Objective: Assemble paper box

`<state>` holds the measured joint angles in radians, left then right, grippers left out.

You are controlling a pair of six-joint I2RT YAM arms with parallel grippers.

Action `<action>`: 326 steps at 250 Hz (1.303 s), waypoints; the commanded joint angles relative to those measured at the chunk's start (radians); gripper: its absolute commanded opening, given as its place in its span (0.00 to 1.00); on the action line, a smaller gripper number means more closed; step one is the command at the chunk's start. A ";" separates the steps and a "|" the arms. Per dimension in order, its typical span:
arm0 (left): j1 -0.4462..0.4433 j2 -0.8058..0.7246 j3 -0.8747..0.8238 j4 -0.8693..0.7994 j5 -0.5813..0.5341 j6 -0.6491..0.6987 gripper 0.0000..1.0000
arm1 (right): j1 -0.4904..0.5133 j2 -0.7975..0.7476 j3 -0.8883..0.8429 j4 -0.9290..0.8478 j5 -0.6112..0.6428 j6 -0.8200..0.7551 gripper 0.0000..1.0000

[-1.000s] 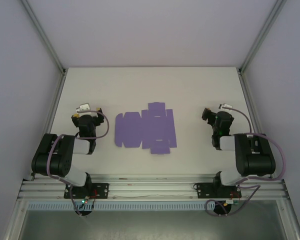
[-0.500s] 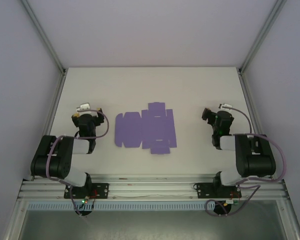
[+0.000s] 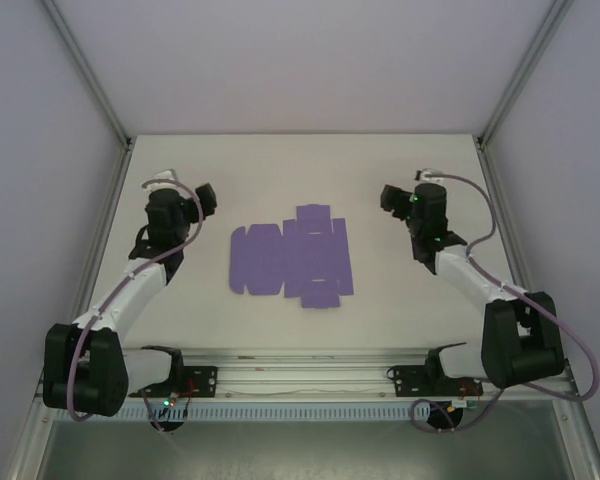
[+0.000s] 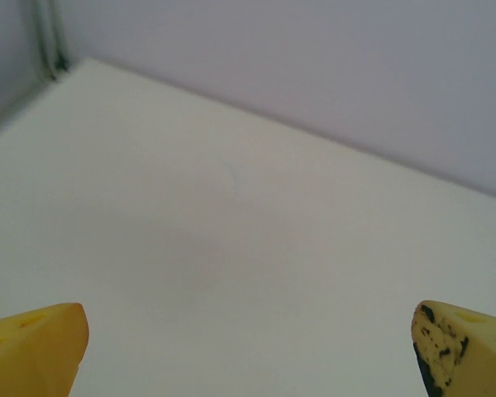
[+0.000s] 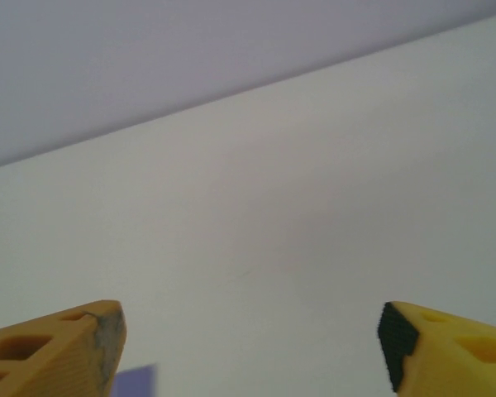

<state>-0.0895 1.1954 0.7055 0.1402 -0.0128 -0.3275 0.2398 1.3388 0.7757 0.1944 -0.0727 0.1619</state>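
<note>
The paper box, a flat violet die-cut card sheet with flaps and tabs, is found lying unfolded at the middle of the white desk. It is well apart from the tools on either side.

The left tool is held released, jaws wide with nothing between them. The right tool is likewise parted and empty.

The step in hand is judged to be the approach. It would be best done by lowering each tool at an outer flap edge, so that one side is pinned while the other is folded along its crease.

Crease lines cannot be made out from above. In the right wrist view a small corner of the sheet is caught, cut off at the lower edge.
</note>
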 commanded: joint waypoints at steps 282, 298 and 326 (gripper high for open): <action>-0.082 0.328 -0.038 -0.130 0.668 -0.202 0.99 | 0.216 0.616 0.226 -0.414 -0.239 0.237 0.20; -0.082 0.318 -0.047 -0.076 0.727 -0.220 0.97 | 0.216 0.613 0.225 -0.415 -0.237 0.233 0.20; -0.082 0.254 -0.061 -0.001 0.781 -0.259 0.96 | 0.217 0.607 0.221 -0.414 -0.239 0.223 0.20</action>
<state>-0.1528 1.5066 0.6643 -0.0296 0.5800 -0.5304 0.4599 1.8740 1.0580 -0.1108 -0.3370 0.3851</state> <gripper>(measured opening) 0.966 0.204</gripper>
